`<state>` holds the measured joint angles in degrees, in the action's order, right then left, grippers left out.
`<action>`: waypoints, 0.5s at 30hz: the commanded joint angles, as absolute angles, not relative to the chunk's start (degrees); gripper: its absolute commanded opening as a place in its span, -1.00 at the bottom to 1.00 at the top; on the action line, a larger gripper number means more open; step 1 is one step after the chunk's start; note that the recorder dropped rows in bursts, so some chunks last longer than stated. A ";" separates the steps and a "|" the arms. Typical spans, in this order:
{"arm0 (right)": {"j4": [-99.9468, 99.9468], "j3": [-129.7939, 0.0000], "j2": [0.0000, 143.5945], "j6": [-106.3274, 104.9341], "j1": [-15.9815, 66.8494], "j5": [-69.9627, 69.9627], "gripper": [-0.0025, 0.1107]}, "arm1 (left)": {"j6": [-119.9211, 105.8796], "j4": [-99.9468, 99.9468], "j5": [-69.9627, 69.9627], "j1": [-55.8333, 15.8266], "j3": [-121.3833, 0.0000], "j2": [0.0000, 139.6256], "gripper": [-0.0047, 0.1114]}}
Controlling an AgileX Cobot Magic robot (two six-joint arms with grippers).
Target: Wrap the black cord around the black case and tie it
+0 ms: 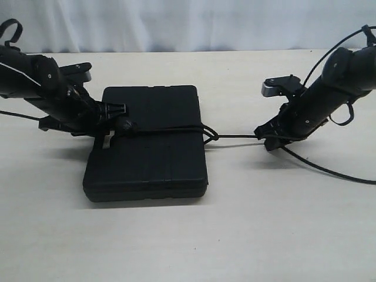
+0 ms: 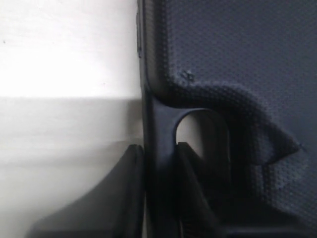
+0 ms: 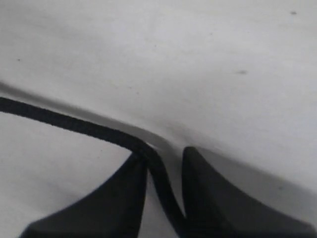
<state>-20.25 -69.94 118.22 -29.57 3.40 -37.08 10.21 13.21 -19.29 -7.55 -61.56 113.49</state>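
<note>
black case [image 1: 147,158]: lies flat on the table [image 1: 264,235], left of centre in the exterior view, its handle end towards the left arm.
black cord [image 1: 170,130]: one band across the top of the case, running side to side at about mid-length, and it looks drawn tight.
knot [image 1: 210,133]: I see the strands cross and bunch at the case's right edge.
cord tail: from the knot it runs in a near-straight line to the right over the table, into the right gripper [image 1: 265,140].
left gripper [image 2: 158,148]: clamped on the case. One finger sits outside the handle bar [image 2: 158,119], the other inside the cutout [image 2: 198,129], both against the bar.
right gripper, wrist view [image 3: 164,156]: jaws apart. The cord [image 3: 74,125] passes between them, lying along one finger, with a sliver of table showing before the other. I do not read this as a grip.
rest of the cord: trailing on from the right gripper over the table, to the right edge of the exterior view.
</note>
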 commanded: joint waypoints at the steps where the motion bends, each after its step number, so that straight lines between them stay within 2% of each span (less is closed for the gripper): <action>1: -17.11 -72.38 118.92 -27.32 2.56 -40.66 -0.01 | 9.01 11.26 -19.46 -6.71 -61.40 113.05 -0.30; 3: -17.11 -75.03 118.92 -25.68 2.56 -43.89 0.16 | 9.01 11.26 -19.87 -6.71 -62.10 111.74 -0.18; 5: -17.11 -77.49 118.92 -24.60 2.56 -47.22 0.23 | 9.01 11.26 -21.69 -6.71 -63.85 110.58 -0.12; 12: -17.11 -89.32 118.79 -22.82 2.56 -63.35 0.24 | 5.17 9.67 -33.40 -6.71 -71.66 105.44 -0.08; 15: -17.11 -93.21 117.99 -18.71 2.56 -69.60 0.17 | 3.14 6.72 -38.99 -6.71 -73.36 103.94 -0.15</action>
